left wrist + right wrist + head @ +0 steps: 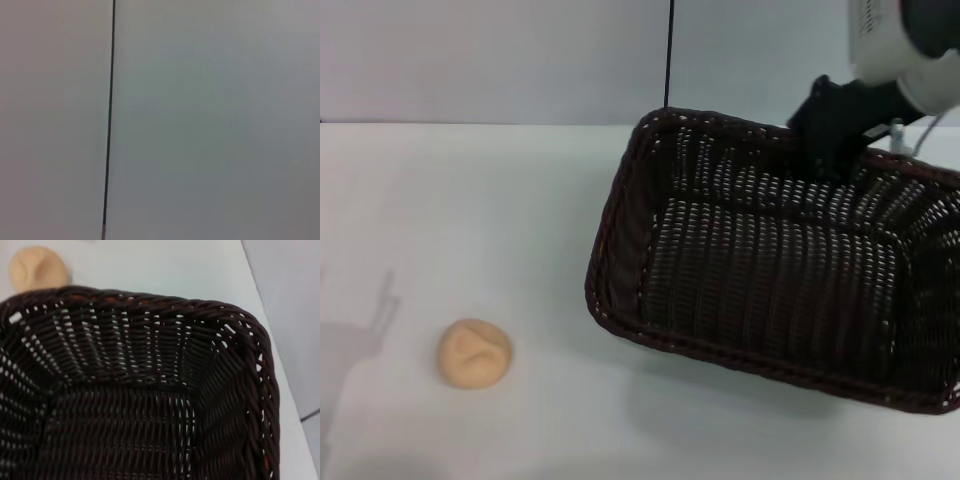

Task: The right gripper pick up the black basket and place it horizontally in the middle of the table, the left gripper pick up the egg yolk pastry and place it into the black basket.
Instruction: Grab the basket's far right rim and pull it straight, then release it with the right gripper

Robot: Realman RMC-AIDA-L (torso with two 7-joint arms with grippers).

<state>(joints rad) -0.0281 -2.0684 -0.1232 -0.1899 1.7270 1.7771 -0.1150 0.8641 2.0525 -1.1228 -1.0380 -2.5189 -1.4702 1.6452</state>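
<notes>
The black basket point(790, 280) is on the right half of the white table point(470, 200), turned at a slant. My right gripper point(835, 150), on the white-and-black arm, is at the basket's far rim and is shut on it. The right wrist view looks down into the basket point(130, 405). The egg yolk pastry point(474, 353) lies alone on the table at the front left, well apart from the basket; it also shows past the basket's rim in the right wrist view point(37, 269). My left gripper is out of view; its wrist view shows only a wall.
A thin black vertical line point(669, 55) runs down the grey back wall behind the table and shows in the left wrist view point(108, 120). A faint shadow point(360, 335) falls on the table's left edge. The basket reaches the picture's right edge.
</notes>
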